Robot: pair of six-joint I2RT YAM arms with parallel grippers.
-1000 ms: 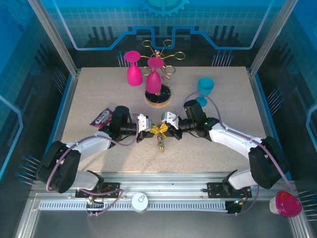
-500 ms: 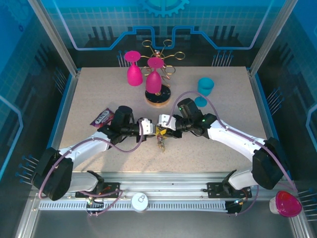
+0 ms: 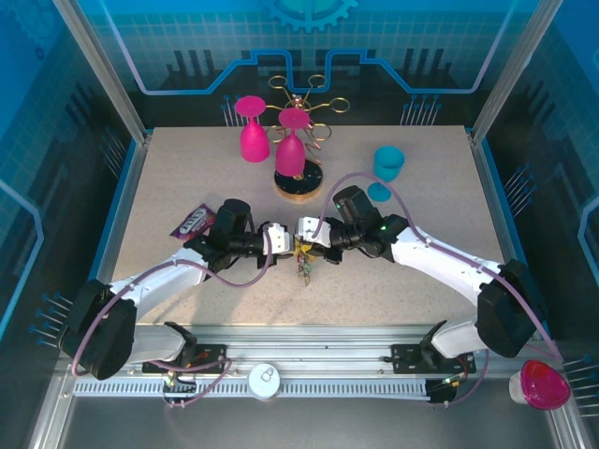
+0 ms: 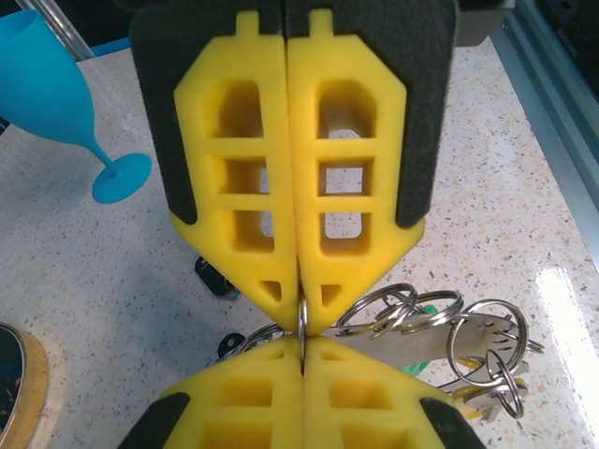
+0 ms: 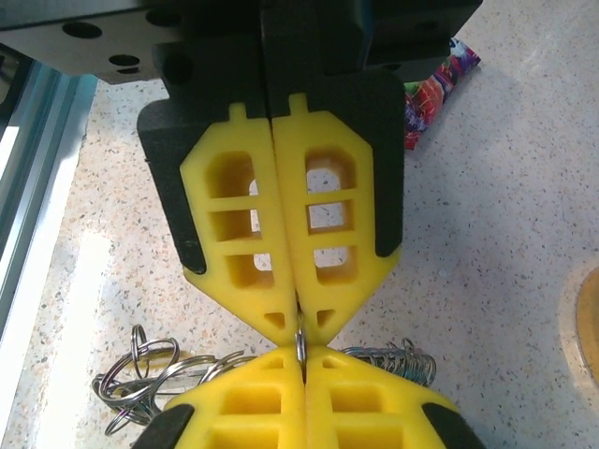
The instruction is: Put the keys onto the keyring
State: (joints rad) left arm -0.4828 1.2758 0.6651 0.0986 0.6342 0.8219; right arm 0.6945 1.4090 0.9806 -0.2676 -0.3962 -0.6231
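Left gripper (image 4: 301,351): yellow pads pressed flat together with no gap. They're pinching a thin bit of grey wire right at the tips.
Right gripper (image 5: 302,360): same deal, pads closed all the way and nipping that same wire at the very tip.
How the two sit: nose to nose, tips basically touching, with the wire running straight through both seams.
Keyring (image 4: 301,320): thin grey metal. Just a short stretch shows, caught where the two sets of tips meet. The rest of the loop is hidden behind the pads.
Keys (image 4: 468,351): a silver bunch, flat blades on a tangle of small shiny split rings. From the left wrist it sits just to the right of the closed tips, about level with them.
Same bunch from the other side: it's on the left of the right gripper's tips, with a tight stack of little rings on the right.
Tags: a sliver of green pokes out behind the split rings. The other colours can't be made out.
Contact with the table (image 4: 112,271): can't tell whether the bunch touches the speckled top or just dangles.
Behind the jaws: a blue glass (image 4: 56,103) beyond the right gripper, a colourful wrapper (image 5: 435,79) beyond the left one, both well apart from the tips.
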